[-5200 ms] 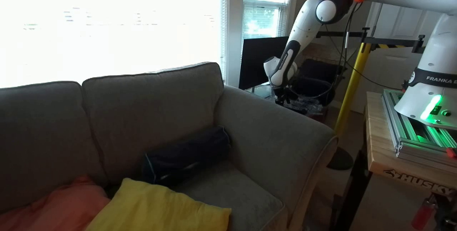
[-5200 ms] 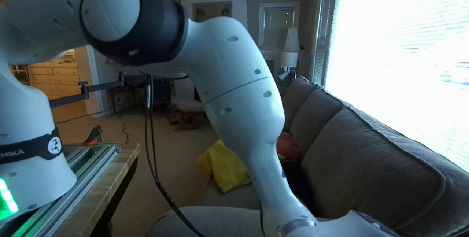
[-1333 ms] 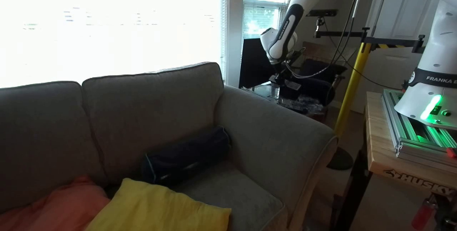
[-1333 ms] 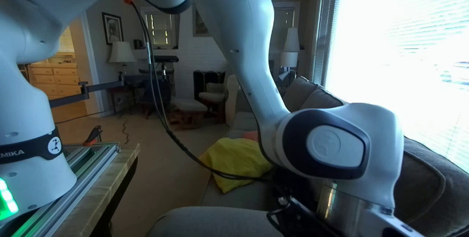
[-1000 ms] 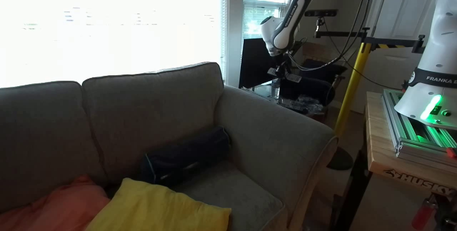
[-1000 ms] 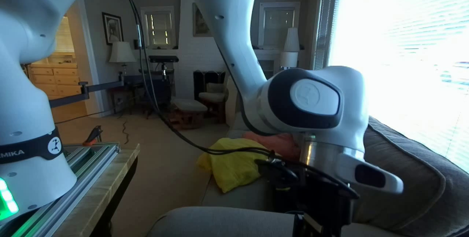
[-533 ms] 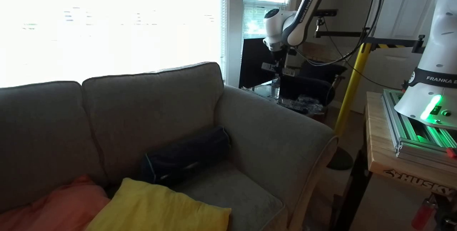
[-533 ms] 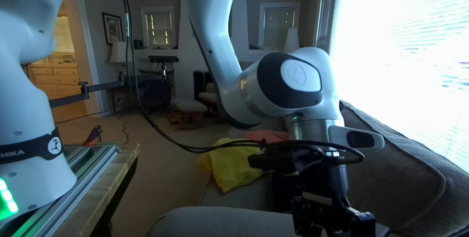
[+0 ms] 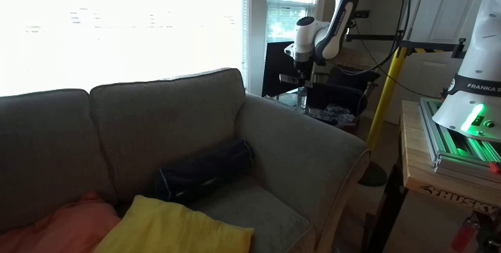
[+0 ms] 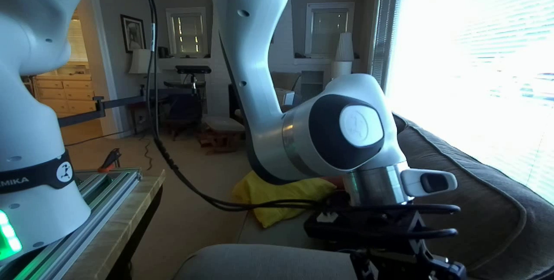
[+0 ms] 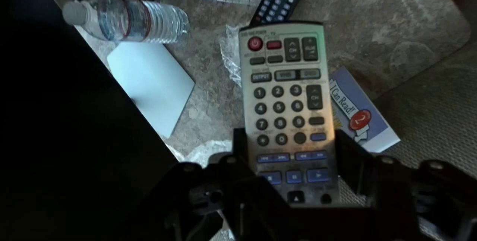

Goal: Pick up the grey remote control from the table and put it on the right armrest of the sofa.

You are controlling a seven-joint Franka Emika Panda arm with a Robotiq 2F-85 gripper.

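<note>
Grey oblong plastic remote control (image 11: 286, 115), pinched by the black two-fingered gripper (image 11: 291, 146), has risen above the mottled grey-brown table (image 11: 354, 38) beside the right armrest (image 9: 299, 126) of the grey fabric sofa (image 9: 168, 118); placing likely remains.

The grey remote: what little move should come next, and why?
Probably carry the grey remote across until it is over the sofa armrest. The fingers hold it by both long edges, and in the wrist view it hangs above the table, with the armrest at the picture's right.
</note>
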